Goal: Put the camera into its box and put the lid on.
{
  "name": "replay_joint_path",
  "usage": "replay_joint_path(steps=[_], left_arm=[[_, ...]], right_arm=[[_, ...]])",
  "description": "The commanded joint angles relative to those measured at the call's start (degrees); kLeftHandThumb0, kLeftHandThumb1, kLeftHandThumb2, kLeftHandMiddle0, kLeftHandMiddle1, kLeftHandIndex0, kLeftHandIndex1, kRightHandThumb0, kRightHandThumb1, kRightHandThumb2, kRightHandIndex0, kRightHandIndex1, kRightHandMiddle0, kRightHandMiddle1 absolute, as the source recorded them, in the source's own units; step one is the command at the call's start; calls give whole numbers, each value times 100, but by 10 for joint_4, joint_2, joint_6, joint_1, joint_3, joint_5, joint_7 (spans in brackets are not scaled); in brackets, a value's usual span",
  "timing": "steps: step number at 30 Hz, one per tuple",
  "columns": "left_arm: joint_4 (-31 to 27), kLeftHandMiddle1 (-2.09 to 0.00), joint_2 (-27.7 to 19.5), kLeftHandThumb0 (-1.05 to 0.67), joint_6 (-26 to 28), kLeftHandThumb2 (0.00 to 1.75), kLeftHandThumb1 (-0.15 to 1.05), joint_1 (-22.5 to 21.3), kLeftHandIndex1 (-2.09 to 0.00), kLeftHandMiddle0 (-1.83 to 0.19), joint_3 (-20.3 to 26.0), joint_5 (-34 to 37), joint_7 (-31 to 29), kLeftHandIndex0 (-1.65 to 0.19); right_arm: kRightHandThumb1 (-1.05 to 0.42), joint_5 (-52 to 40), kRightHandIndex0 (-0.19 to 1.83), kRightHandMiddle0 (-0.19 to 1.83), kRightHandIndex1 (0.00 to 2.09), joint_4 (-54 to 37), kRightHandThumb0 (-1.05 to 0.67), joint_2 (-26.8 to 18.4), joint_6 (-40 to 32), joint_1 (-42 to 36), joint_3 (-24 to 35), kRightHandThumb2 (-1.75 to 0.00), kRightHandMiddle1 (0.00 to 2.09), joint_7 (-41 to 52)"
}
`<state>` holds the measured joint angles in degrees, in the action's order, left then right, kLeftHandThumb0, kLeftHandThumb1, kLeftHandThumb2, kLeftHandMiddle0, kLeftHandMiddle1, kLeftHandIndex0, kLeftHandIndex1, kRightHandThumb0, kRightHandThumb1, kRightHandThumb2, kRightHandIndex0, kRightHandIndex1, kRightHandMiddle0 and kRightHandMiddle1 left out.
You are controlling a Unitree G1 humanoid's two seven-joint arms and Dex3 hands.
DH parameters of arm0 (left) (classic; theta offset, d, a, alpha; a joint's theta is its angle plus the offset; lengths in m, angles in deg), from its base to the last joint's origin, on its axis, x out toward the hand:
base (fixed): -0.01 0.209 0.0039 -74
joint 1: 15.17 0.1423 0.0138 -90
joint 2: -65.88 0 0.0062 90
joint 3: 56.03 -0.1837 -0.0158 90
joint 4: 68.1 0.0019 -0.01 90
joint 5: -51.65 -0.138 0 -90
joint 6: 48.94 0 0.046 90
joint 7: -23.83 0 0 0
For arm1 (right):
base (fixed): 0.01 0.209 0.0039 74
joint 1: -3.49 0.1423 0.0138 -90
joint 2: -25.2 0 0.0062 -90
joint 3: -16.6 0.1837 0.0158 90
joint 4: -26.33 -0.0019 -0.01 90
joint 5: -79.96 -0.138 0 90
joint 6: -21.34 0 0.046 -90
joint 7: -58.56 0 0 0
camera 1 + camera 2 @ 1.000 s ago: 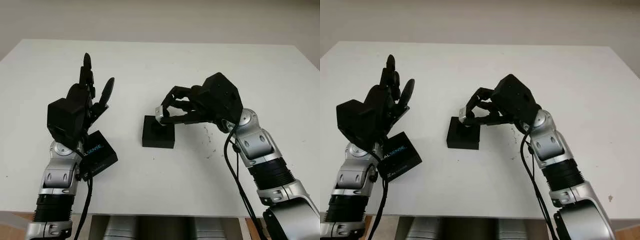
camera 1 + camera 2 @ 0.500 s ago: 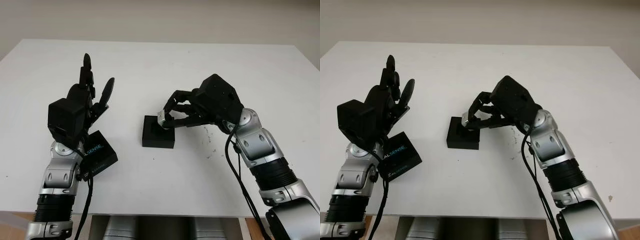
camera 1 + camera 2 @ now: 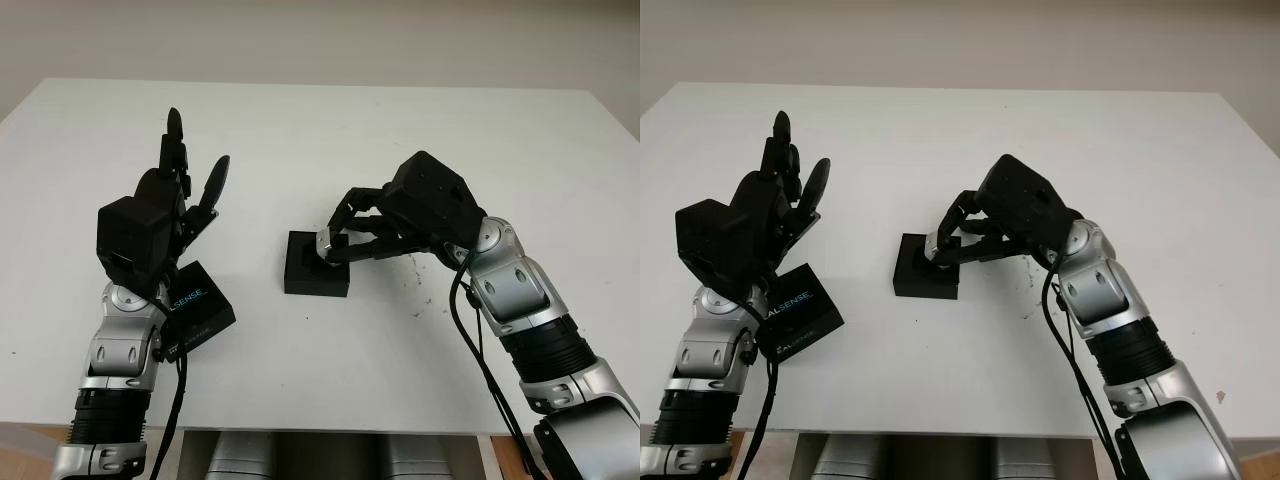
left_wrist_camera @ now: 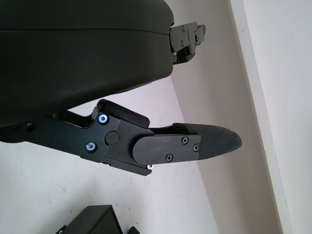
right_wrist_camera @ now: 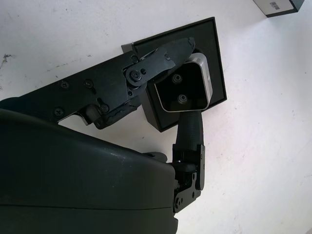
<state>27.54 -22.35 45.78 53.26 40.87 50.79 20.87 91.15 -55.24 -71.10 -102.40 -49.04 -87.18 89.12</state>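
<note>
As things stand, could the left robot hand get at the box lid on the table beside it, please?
Probably yes. The left robot hand is open and raised just above the lid, with nothing between them. The right robot hand, holding the camera over the box, is well away.

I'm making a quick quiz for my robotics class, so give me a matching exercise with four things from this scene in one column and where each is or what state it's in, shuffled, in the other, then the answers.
Things:
1. camera
2. box
3. lid
4. left hand

Places or states:
A. raised above the table's left part, open, holding nothing
B. lying on the table by the left arm, printed side up
C. gripped by the right hand over the box
D. sitting open at the table's middle

Pairs: 1-C, 2-D, 3-B, 4-A
</note>
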Motion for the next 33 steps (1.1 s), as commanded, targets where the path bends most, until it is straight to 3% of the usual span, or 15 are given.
replay_joint_path(steps=[1, 24, 33], left_arm=[[-8, 0, 1, -77, -8, 45, 105, 0, 0, 19, -3, -3, 1, 19], [-8, -1, 3, -77, -8, 45, 105, 2, 0, 19, -1, -4, 1, 19], [-5, -1, 3, -77, -9, 45, 105, 0, 0, 19, -2, -2, -1, 19]], right_arm=[[-96, 1, 30, 28, 6, 0, -40, -2, 10, -2, -3, -5, 170, 0], [-97, 56, 33, 29, 6, 28, -41, -10, 115, -16, -30, -6, 177, -23], [-96, 90, 36, 27, 7, 18, -40, -16, 106, -18, -38, -5, 179, -16]])
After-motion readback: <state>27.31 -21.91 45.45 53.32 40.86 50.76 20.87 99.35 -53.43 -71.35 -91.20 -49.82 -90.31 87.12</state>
